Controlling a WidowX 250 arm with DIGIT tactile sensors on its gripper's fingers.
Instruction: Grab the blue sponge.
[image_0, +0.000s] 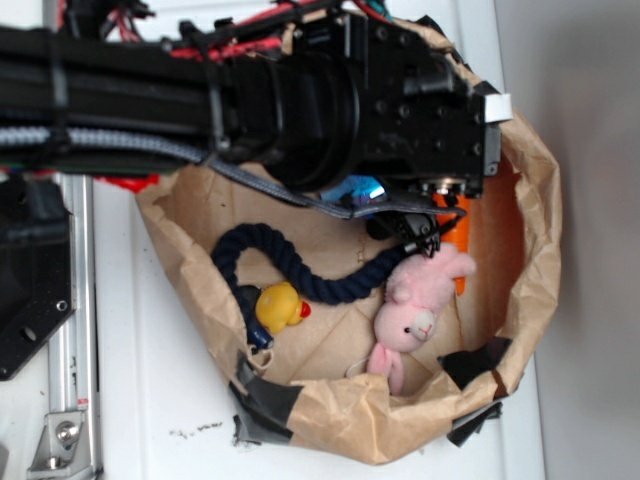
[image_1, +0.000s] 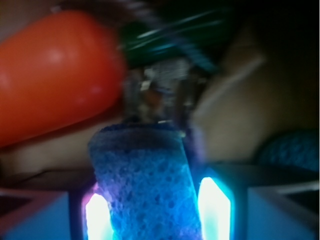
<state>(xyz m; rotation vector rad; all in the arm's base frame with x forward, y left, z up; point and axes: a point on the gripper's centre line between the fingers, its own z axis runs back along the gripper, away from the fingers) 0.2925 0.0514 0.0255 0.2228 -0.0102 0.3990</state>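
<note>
In the wrist view the blue sponge (image_1: 145, 170) fills the lower middle, porous and sky blue, standing lengthwise between my two glowing fingers (image_1: 214, 205). My gripper (image_1: 157, 200) is shut on it, both pads pressed against its sides. In the exterior view the gripper (image_0: 432, 225) reaches down into the brown paper bag (image_0: 530, 180) under the black arm. The sponge itself is partly hidden there by the arm.
An orange carrot toy (image_1: 55, 70) lies just beyond the sponge at the left, and a teal fuzzy ball (image_1: 292, 150) at the right. The bag also holds a navy rope (image_0: 300, 265), a yellow duck (image_0: 280, 305) and a pink bunny (image_0: 415, 310). The bag's walls stand close around.
</note>
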